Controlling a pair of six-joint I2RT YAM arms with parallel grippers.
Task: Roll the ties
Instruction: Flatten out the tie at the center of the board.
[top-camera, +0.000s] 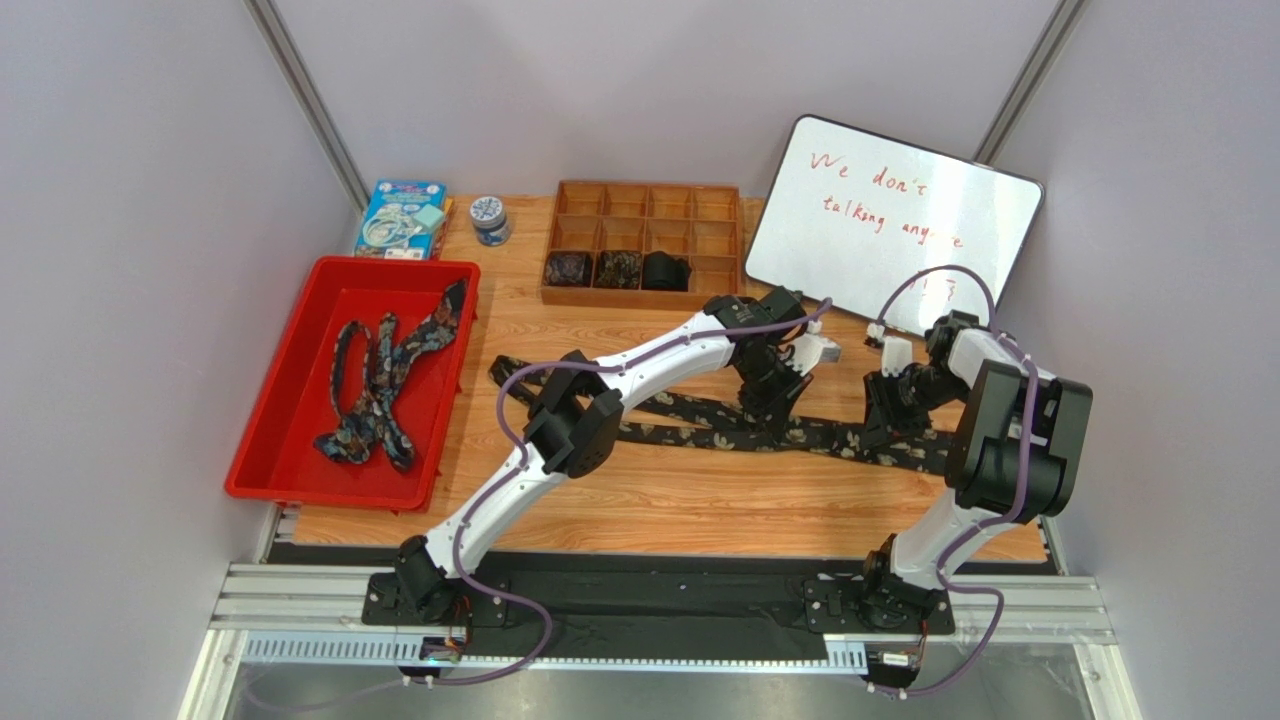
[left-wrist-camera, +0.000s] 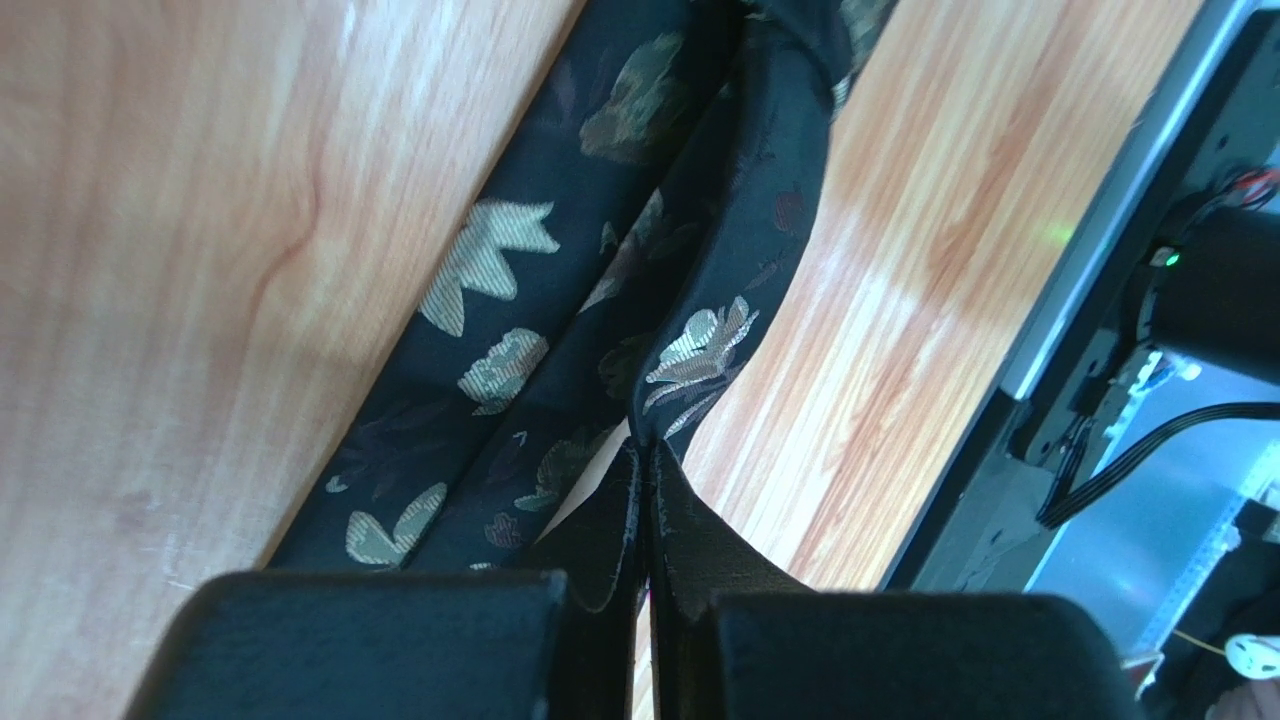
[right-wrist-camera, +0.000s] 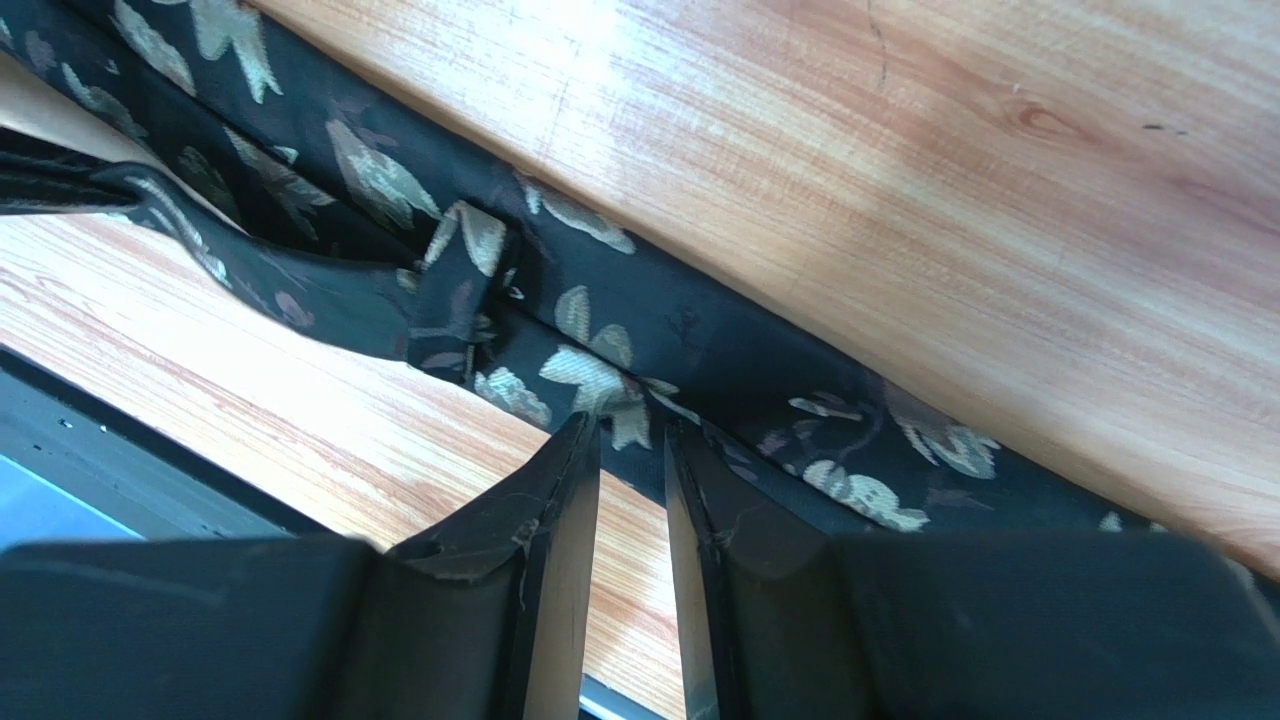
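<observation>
One dark floral tie lies stretched across the wooden table, folded into two strands. My left gripper stands over its middle. In the left wrist view the gripper is shut, pinching a raised fold of the tie. My right gripper is low over the tie further right. In the right wrist view its fingers stand a narrow gap apart at the near edge of the tie, with bare wood showing between them. More ties lie loose in the red tray.
A wooden divided box at the back holds three rolled ties. A whiteboard leans at the back right. A blue box and a small jar stand at the back left. The black base rail runs along the table's near edge.
</observation>
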